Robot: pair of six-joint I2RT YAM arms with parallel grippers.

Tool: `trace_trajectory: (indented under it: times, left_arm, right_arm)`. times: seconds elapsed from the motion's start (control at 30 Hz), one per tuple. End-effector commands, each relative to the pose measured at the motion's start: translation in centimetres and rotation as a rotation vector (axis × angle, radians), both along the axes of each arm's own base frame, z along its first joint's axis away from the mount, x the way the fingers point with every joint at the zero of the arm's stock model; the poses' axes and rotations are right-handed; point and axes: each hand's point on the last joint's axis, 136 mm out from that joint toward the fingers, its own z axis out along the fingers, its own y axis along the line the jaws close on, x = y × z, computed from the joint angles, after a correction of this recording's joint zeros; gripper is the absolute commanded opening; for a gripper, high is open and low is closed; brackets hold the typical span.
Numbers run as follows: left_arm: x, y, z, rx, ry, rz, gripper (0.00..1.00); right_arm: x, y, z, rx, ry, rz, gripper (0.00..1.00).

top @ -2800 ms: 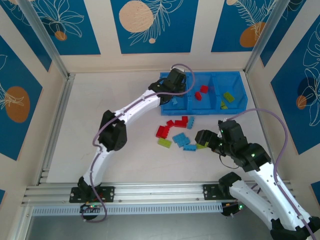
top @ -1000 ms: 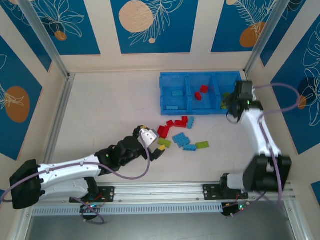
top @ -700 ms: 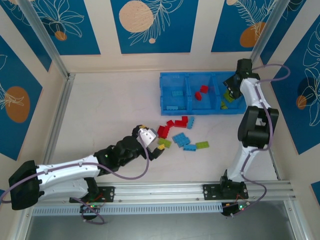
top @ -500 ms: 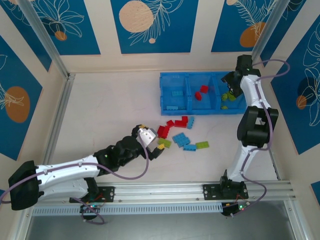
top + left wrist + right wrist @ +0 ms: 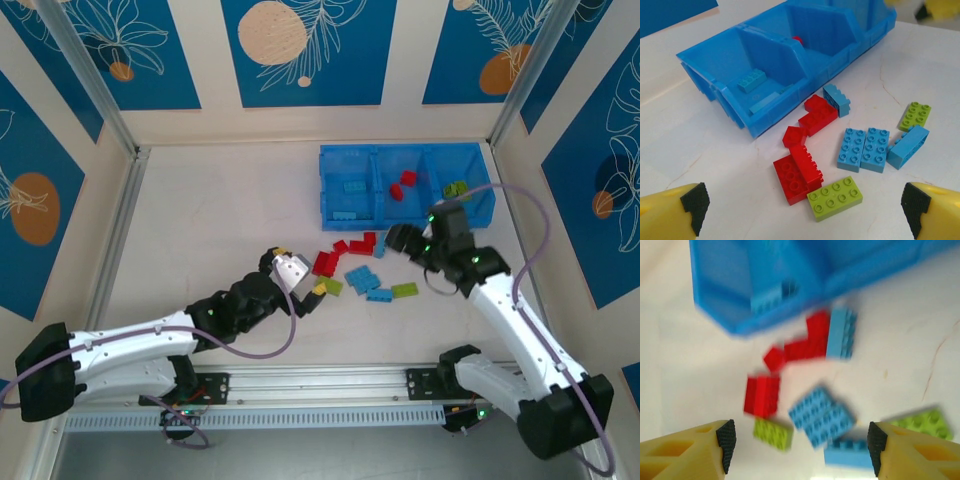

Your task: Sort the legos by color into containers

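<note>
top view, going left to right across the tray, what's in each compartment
blue legos → red legos → green legos

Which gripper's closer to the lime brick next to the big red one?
Left. The left gripper is right beside the lime brick, on its left; the right gripper is past the blue bricks, near the tray.

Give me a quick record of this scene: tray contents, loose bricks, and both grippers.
tray: light blue bricks left, red bricks middle, green bricks right
loose bricks: red, light blue, green, on the table before the tray
left gripper: open, empty, by the loose bricks
right gripper: open, empty, over the loose bricks
</note>
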Motion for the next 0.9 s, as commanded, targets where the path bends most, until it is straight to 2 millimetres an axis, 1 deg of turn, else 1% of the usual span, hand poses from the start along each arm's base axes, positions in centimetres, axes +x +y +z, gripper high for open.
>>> trace_trajectory:
  times: [0.0,0.03,0.1,0.17,0.27,0.33,0.43,0.5,0.57,0.63,0.77,0.87]
  left_arm:
    - [0.0,0.3,0.5,-0.020,-0.008,0.012,1.00]
    - [0.0,0.3,0.5,-0.022,-0.007,0.011,1.00]
    - [0.0,0.2,0.3,-0.020,-0.003,0.006,1.00]
    - [-0.1,0.1,0.3,-0.020,-0.002,0.002,1.00]
    - [-0.4,-0.3,0.2,-0.020,-0.002,-0.029,1.00]
    - [-1.0,-0.9,0.1,-0.017,0.003,-0.076,1.00]
    - [-1.3,-1.3,0.0,-0.018,0.007,-0.105,1.00]
    - [-1.2,-1.3,-0.1,-0.011,0.007,-0.100,1.00]
    - [-1.1,-1.2,-0.1,0.000,0.004,-0.095,1.00]
    - [-1.1,-1.1,-0.1,0.000,0.003,-0.091,1.00]
    - [-1.2,-1.3,-0.2,0.000,0.010,-0.103,1.00]
    - [-1.2,-1.5,-0.3,0.003,0.016,-0.107,1.00]
  right_arm:
    - [-3.0,0.2,-4.0,-0.138,0.097,0.061,0.73]
    - [-3.7,0.4,-4.7,-0.167,0.123,0.080,0.73]
    - [-4.9,0.5,-6.4,-0.243,0.180,0.115,0.78]
    - [-5.6,0.8,-7.7,-0.287,0.227,0.146,0.83]
    - [-5.6,1.3,-9.3,-0.316,0.267,0.155,0.89]
    - [-5.1,1.7,-9.8,-0.313,0.270,0.152,0.91]
    - [-4.1,2.8,-10.5,-0.287,0.259,0.157,0.91]
    - [-3.7,3.1,-11.2,-0.296,0.264,0.164,0.92]
    - [-3.6,3.3,-12.2,-0.311,0.286,0.171,0.94]
    - [-3.6,3.5,-13.0,-0.312,0.307,0.175,0.94]
    - [-3.6,2.9,-14.2,-0.357,0.345,0.135,0.88]
    - [-3.8,3.1,-14.8,-0.373,0.352,0.139,0.84]
